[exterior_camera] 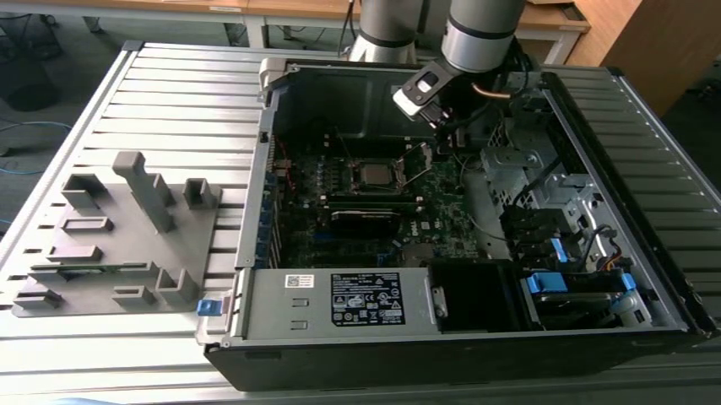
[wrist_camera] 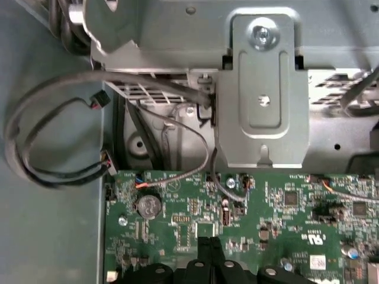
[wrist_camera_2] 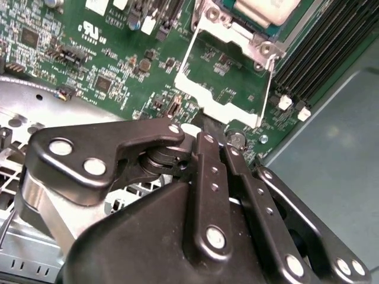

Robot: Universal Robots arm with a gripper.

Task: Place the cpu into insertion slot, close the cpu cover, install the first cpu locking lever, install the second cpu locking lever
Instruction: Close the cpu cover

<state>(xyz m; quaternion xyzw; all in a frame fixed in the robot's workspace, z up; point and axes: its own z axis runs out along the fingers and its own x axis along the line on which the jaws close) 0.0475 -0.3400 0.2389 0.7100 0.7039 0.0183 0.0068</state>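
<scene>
my gripper [wrist_camera_2: 201, 125], black linkage fingers drawn together with nothing visibly pinched between them, sits at the free edge of the thin square silvery metal cpu cover [wrist_camera_2: 185, 62]. the cover is swung open off its hinge, the dark green circuit board [wrist_camera_2: 112, 53] showing through its cut-out. the small flat square cpu [wrist_camera_2: 260, 9], pale metal face up, already lies in the silver-rimmed square insertion slot [wrist_camera_2: 251, 36]. i judge the step in hand is closing the cover. to do it well i should push on the frame's far bar, follow the hinge's arc rather than press straight down, and keep my tips off the chip's face and the board parts beside them.
</scene>
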